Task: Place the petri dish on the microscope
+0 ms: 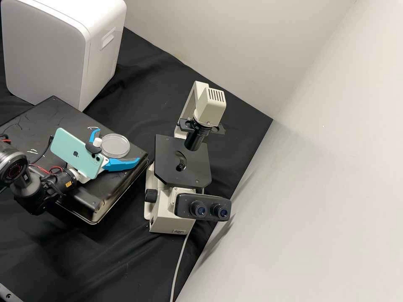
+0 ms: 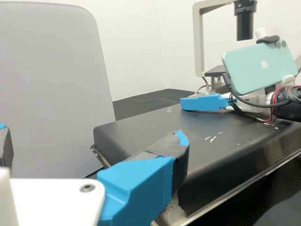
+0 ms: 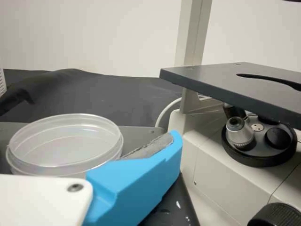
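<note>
Left gripper [image 2: 91, 135] sits low at the edge of the black platform [image 2: 225, 141], fingers spread wide. Right gripper [image 1: 114, 147], mint phone [image 1: 77, 153] on its wrist, fingers wide around the petri dish [image 1: 116, 144], which rests on the platform. One finger [image 3: 141, 172] is just beside the rim. Microscope [image 1: 168, 209] is next to the platform, its base label too small to read. Right wrist view adds lenses [image 3: 236, 129] under the stage [image 1: 168, 161]. White box [image 1: 54, 46] at back.

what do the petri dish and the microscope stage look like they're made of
Petri dish: likely clear plastic with a glossy finish; its thin walls are see-through and the rim catches light. Microscope stage: a flat, matte black plate, probably coated metal, though the finish alone cannot rule out hard plastic.
</note>
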Available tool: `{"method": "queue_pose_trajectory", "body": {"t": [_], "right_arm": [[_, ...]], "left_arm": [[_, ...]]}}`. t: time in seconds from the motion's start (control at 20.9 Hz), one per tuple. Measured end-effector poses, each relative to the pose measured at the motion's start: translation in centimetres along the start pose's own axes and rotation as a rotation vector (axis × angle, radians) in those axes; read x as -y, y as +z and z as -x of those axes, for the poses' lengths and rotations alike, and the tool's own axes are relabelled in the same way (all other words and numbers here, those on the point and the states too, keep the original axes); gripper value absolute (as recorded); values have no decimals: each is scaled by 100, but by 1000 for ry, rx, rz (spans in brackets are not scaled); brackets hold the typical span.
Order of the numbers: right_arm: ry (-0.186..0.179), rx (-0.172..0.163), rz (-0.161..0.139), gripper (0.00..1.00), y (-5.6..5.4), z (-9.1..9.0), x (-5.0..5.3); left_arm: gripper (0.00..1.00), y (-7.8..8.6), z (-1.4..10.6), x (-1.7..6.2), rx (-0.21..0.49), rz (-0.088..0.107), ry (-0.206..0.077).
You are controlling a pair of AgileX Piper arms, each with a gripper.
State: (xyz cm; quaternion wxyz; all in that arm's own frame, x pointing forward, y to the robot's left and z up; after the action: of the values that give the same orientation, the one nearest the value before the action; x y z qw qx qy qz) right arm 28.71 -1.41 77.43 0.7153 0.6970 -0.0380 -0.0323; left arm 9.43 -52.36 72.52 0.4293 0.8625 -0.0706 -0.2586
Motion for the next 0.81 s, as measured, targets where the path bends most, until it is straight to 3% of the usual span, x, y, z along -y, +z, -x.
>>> {"method": "queue_pose_trajectory", "body": {"t": [0.29,0.33,0.81], "right_arm": [[5,0,0,100,14,-23,9],[8,-3,0,0,9,-29,5],[16,-6,1,0,26,-38,13]], "left_arm": [[100,0,0,0,0,0,0],[100,0,0,0,0,0,0],[100,0,0,0,0,0,0]]}}
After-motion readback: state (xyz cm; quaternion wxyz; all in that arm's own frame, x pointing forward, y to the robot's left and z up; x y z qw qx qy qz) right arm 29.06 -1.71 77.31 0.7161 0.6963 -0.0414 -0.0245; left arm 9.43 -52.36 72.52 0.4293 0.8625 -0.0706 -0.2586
